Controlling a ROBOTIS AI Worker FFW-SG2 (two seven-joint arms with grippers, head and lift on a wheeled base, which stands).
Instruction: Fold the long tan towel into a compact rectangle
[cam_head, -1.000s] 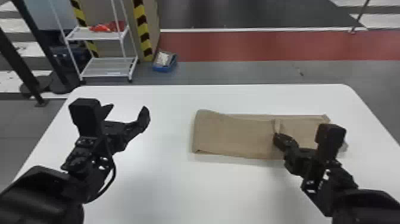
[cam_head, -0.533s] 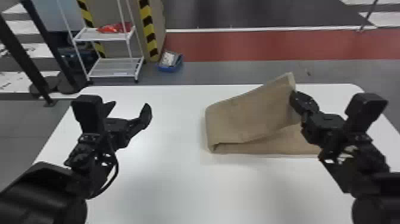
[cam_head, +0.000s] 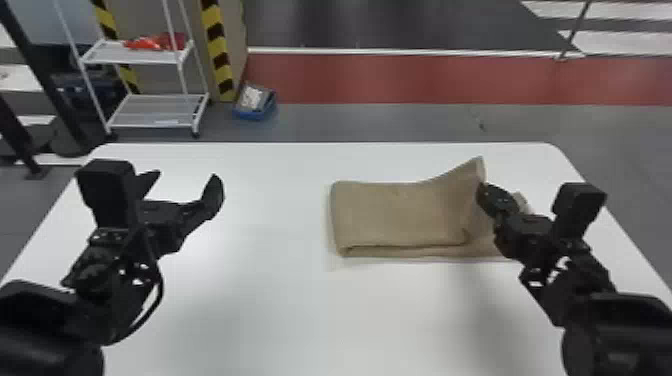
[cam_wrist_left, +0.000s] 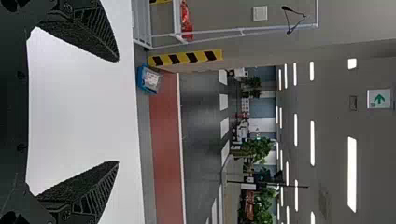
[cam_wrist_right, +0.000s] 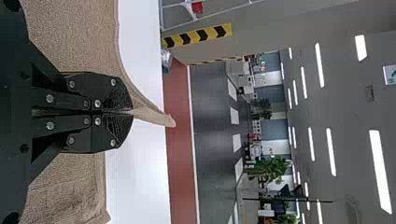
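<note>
We're clamping the long tan cloth towel (cam_head: 395, 215) by its raised edge (cam_wrist_right: 152, 115), at 1 o'clock on the white flat-topped table (cam_head: 280, 310), between the black right gripper's (cam_wrist_right: 132, 113) fingers, holding the black left gripper (cam_head: 186, 175) spread at 10, figuring light, limp fabric needs gripping near corners.

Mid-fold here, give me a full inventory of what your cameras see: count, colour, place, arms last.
towel: one, tan, table's right half, one end raised
table: one, white, before the robot
wheeled shelf rack: one, white, beyond the table, left
shelf items: count unclear, red-orange, upper shelf
bin: one, blue, floor beside the rack
hazard strips: two, yellow-black, behind the rack
floor band: one, red, beyond the table
plants: several, green, background
arrow sign: one, green-white, overhead
ceiling lights: many, white
left gripper: one, black, open above table's left
right gripper: one, black, closed on towel
</note>
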